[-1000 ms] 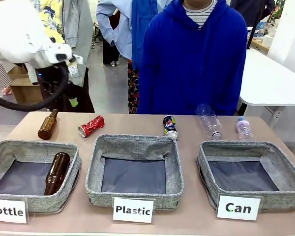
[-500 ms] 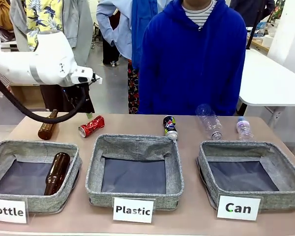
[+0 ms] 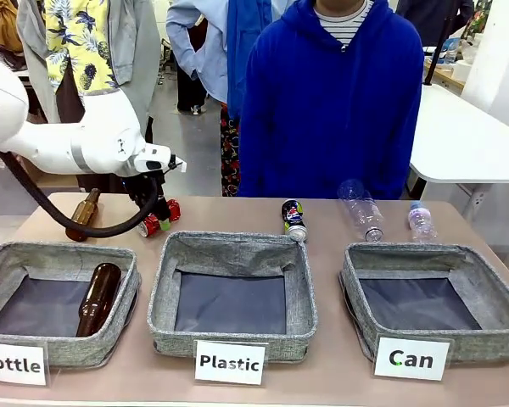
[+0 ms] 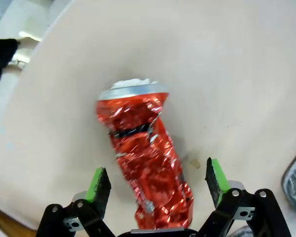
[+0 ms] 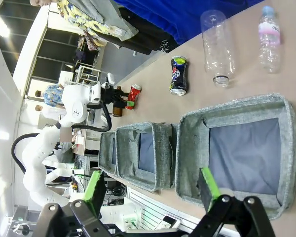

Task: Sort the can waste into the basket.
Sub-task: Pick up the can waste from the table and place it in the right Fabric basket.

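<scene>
- While the left arm reaches in from the left, the left claw (image 3: pixel 157 212) hangs low over the far part of the surface (image 3: pixel 237 214), jaws spread wide and gripping nothing.
- From the left wrist, its green pads (image 4: pixel 99 181) stand on either side of the crushed red can (image 4: pixel 143 163), with bare surface showing between each pad and the can. The can lies on its side, its silver end pointing away from the claw.
- Just left of that can, a brown bottle (image 3: pixel 83 214) lies on the surface, and a second brown bottle (image 3: pixel 97 297) lies inside the "Bottle" basket (image 3: pixel 34 254).
- Midway along the row sits the "Plastic" basket (image 3: pixel 229 246).
- Near its far right corner the dark can (image 3: pixel 293 220) lies on its side, in front of a person in a blue hoodie (image 3: pixel 335 102).
- Farther right, two clear bottles (image 3: pixel 362 209) lie behind the "Can" basket (image 3: pixel 407 254).
- That basket ends the row on the right, a white sign (image 3: pixel 411 358) before it. Both cans lie outside it, the red one well apart from it.
- From the right wrist, the right claw (image 5: pixel 150 180) is open and empty, held high off to the side of the "Can" basket.
</scene>
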Tool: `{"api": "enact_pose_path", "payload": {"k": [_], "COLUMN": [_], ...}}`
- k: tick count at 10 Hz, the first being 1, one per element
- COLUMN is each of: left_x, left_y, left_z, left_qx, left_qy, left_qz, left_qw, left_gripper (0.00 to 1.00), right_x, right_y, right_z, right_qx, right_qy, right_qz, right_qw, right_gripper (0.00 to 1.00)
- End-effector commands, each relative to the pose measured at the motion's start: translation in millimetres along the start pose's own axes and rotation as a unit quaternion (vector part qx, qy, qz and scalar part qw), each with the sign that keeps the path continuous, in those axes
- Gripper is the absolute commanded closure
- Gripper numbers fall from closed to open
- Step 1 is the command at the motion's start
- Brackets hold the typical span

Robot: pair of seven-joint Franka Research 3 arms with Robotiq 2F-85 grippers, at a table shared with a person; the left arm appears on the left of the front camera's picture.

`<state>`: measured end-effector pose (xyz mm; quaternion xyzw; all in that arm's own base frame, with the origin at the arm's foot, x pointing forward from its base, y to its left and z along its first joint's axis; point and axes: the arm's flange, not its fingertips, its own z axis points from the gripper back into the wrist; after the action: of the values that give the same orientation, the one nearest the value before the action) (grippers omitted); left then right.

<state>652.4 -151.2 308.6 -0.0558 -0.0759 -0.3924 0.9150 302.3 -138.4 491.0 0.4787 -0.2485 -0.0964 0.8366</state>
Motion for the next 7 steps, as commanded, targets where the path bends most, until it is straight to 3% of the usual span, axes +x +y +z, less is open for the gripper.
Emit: {"api": "enact_pose_path", "payload": {"k": [1,3,4,5,6,7], "left_x": [5.8,8.5,8.2,7.7,7.3,6.4], "left_y": [1.5,0.1,0.5,0.1,-0.1,-0.8], "left_z": [-6.8,-11.6,-12.2,-11.8,-11.0,-10.3], "left_qx": [-0.009,-0.009,0.006,0.013,0.015,0.011], "left_qy": [0.007,0.006,0.005,0.006,0.006,0.005], "left_qz": [-0.016,-0.006,-0.002,-0.003,-0.004,-0.006], "left_qw": [1.0,1.0,1.0,1.0,1.0,1.0], "left_gripper": [0.0,0.0,0.58,0.58,1.0,0.64], "right_x": [1.9,1.9,1.9,1.9,1.9,1.9], "right_y": [-1.7,-1.7,-1.7,-1.7,-1.7,-1.7], "right_z": [-1.1,-1.1,-1.1,-1.1,-1.1,-1.1], "right_qx": [0.013,0.013,0.013,0.013,0.013,0.013], "right_qy": [-0.007,-0.007,-0.007,-0.007,-0.007,-0.007], "right_qz": [0.012,0.012,0.012,0.012,0.012,0.012], "right_qw": [1.0,1.0,1.0,1.0,1.0,1.0], "right_gripper": [0.0,0.0,0.0,0.0,0.0,0.0]}}
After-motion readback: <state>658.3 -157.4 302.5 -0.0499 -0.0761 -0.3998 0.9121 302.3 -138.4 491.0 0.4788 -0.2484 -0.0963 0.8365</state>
